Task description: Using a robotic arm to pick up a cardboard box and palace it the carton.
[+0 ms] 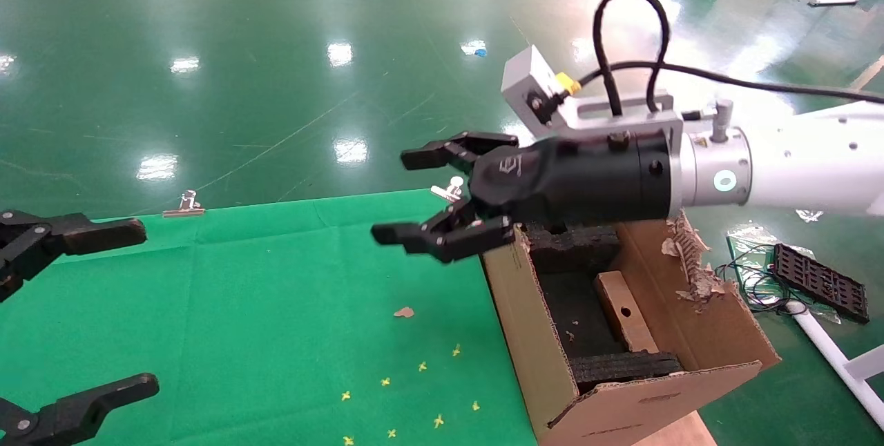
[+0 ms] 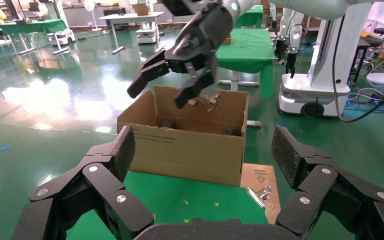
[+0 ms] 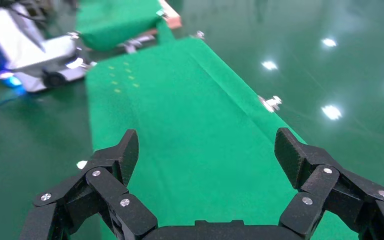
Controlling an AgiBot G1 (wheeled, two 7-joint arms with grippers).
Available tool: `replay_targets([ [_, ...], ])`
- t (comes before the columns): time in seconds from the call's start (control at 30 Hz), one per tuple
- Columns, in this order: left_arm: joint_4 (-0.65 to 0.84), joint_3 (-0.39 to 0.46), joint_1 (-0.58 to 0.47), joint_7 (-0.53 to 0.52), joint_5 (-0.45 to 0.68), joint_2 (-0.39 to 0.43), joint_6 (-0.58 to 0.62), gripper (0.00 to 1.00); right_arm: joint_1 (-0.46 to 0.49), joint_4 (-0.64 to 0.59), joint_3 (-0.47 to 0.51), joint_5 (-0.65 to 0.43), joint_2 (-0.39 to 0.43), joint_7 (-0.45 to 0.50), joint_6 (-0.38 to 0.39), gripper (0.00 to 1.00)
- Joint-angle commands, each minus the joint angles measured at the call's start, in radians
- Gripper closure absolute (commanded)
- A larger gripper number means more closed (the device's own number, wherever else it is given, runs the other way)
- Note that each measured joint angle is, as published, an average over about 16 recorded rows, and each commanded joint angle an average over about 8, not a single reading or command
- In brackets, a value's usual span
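In the carton [image 1: 532, 335], one cardboard box [image 1: 625, 311].

cardboard box [image 1: 625, 311] inside carton [image 1: 532, 335], carton at table's [image 1: 276, 308] right end, binder clip [image 1: 184, 203] on far edge

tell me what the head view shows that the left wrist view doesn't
Only the head view looks down into the carton: the cardboard box rests inside among black foam pieces, and a black perforated panel lies on the floor. Of the two, only the left wrist view shows other robot bases and tables behind. Both show the right gripper, open and empty beside the carton's top, the open left gripper and the green cloth.
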Motion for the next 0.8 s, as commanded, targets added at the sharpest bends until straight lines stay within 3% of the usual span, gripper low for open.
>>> replay_targets([
  [0.03,0.000,0.000,0.000,0.000,0.000,0.000,0.000,0.00,-0.046,0.021,0.052,0.012,-0.002,-0.021,-0.017,0.00],
  [0.5,0.000,0.001,0.000,0.000,-0.001,0.000,0.000,0.00,-0.364,0.165,0.415,0.097,-0.013,-0.166,-0.135,0.00],
  [0.8,0.000,0.001,0.000,0.001,-0.001,-0.001,-0.001,0.00,-0.472,0.212,0.539,0.127,-0.016,-0.207,-0.175,0.00],
])
